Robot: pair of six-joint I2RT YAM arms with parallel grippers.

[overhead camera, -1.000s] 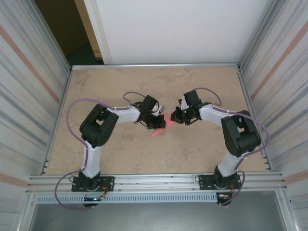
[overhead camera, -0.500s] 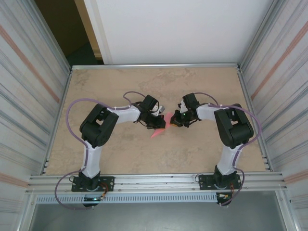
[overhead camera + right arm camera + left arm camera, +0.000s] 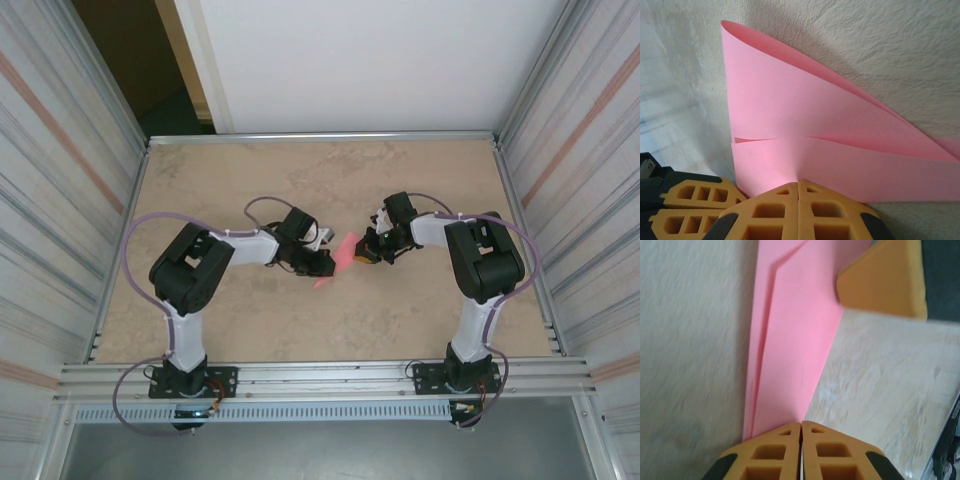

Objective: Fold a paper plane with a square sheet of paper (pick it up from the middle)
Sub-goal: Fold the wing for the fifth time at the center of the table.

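With the right gripper (image 3: 799, 181) pinching one end of the part-folded paper plane (image 3: 346, 250) at mid-counter (image 3: 400, 310), the left gripper (image 3: 801, 424), pressed together at the plane's other end, would probably best sharpen the creases slowly, without tugging the paper loose.

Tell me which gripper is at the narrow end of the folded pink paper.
The left gripper: the folded pink paper tapers toward its shut fingertips and widens toward the right gripper, which is at the broad end.
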